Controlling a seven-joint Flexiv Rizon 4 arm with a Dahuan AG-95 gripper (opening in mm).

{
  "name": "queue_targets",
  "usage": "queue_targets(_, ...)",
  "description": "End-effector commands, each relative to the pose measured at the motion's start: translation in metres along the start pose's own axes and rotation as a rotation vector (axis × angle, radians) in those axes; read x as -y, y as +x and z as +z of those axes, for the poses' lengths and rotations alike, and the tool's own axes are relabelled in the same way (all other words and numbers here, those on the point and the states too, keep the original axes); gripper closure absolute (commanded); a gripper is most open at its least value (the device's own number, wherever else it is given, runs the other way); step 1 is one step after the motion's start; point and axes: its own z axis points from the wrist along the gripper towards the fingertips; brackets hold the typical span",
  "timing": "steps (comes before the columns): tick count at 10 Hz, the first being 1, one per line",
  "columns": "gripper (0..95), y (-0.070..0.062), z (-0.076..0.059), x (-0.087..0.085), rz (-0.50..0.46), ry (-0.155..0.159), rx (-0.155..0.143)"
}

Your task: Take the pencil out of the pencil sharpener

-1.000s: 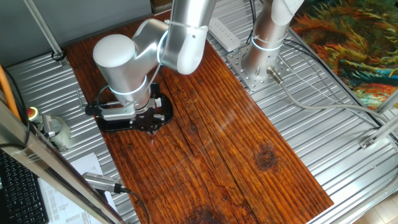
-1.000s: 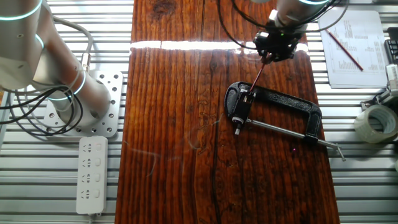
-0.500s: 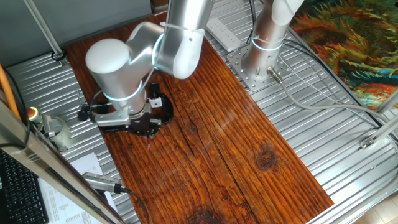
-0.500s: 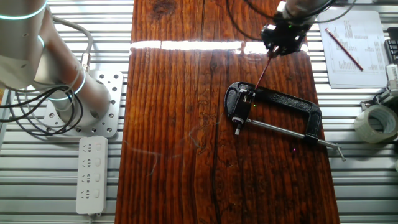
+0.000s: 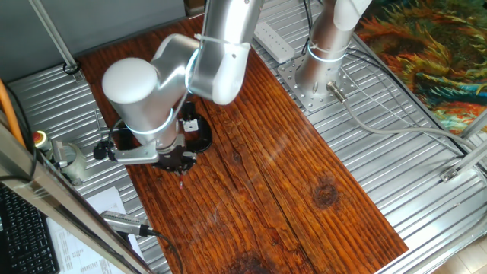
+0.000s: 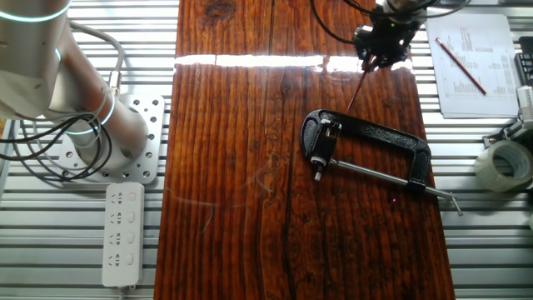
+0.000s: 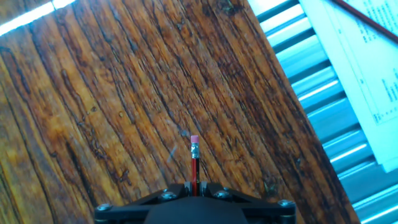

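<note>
The gripper (image 6: 380, 52) is pinching the pencil (image 6: 356, 87) near one end, so the thin red stick hangs out from between the fingers and slants down toward the black clamp (image 6: 371, 142) without touching it. In the hand view the pencil (image 7: 194, 163) runs straight out along the line of the fingers with its pink eraser end over bare wood, so the hold looks centred and firm enough to carry it. The pencil sharpener (image 6: 326, 130), a tiny pale block, sits squeezed in the jaw of the clamp at its left end; I take it the clamp is there to pin the little thing down, so a pull on the pencil draws the stick out, not the block along with it. From the other side the arm's big wrist hides most of the clamp on the table (image 5: 304, 183). The pencil looks free of the sharpener now.
</note>
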Motion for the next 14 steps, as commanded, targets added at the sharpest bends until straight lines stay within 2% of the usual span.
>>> queue_targets(1,95.0,-0.002,0.007,0.003,0.002,0.007,0.006)
queue_targets(5,95.0,-0.006,0.032,0.014,-0.01,0.016,0.025)
queue_targets(8,95.0,-0.012,0.035,0.012,0.005,0.02,0.029)
queue_targets(10,95.0,-0.016,0.033,0.013,-0.001,0.023,0.021)
queue_targets(12,95.0,-0.013,0.033,0.013,0.004,0.024,0.02)
queue_targets(14,95.0,-0.013,0.033,0.013,-0.046,0.014,0.012)
